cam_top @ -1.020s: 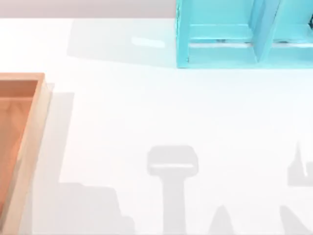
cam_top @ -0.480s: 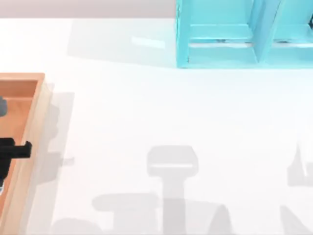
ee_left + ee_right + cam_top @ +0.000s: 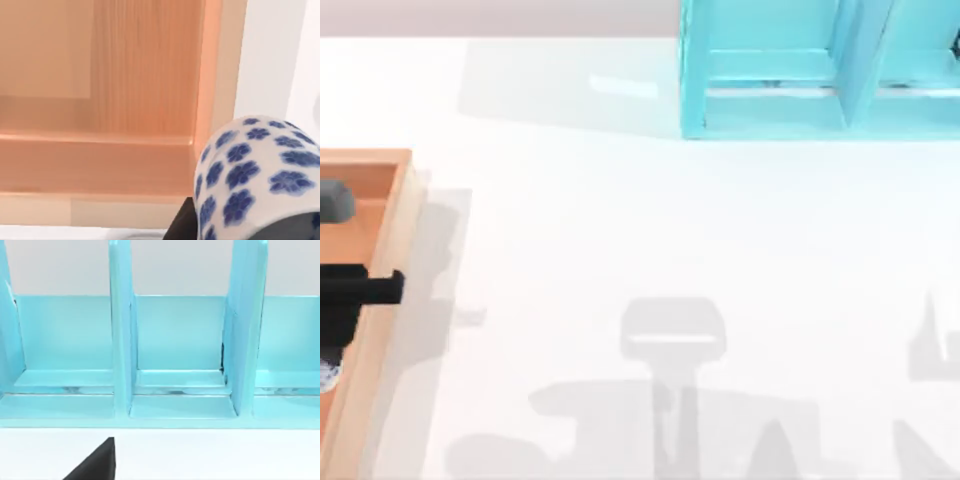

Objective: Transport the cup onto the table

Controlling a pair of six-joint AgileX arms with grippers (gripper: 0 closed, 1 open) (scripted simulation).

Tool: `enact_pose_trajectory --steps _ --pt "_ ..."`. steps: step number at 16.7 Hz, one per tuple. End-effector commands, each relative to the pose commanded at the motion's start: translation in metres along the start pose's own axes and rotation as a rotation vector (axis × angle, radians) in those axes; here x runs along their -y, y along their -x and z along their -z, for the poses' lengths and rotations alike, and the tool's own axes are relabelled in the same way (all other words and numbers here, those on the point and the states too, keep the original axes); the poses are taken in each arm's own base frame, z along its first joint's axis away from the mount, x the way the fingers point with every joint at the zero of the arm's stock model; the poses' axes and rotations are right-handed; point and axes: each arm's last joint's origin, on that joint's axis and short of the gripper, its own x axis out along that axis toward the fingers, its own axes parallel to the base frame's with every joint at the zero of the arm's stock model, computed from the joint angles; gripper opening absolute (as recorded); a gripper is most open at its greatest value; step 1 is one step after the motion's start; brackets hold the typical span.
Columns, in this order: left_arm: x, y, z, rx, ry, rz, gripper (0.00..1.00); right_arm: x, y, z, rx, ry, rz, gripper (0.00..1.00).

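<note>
The cup (image 3: 255, 175) is held in the left gripper (image 3: 345, 290) above the wooden tray (image 3: 390, 260); bare bench (image 3: 670, 230) lies to the right, nearest this arm

I'm seeing the bench (image 3: 620, 220) gleaming white and glossy, smooth throughout. The tray (image 3: 382, 300) is showing warm orange-brown wood grain — matt. The cup (image 3: 255, 175) is looking like glazed ceramic, blue flowers on white. The shelf (image 3: 175, 340) is wearing smooth turquoise paint — faintly shiny.
</note>
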Motion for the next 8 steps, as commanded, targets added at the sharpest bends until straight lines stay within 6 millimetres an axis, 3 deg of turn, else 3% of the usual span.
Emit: enact_pose_trajectory --steps 4,8 --pt "0.048 0.013 -0.042 -0.044 -0.011 -0.019 0.0 0.0 0.0 0.0 0.0 0.0 0.0 1.0" --pt "0.134 0.029 -0.086 -0.019 -0.017 -0.02 0.0 0.0 0.0 0.0 0.0 0.0 0.0 1.0"
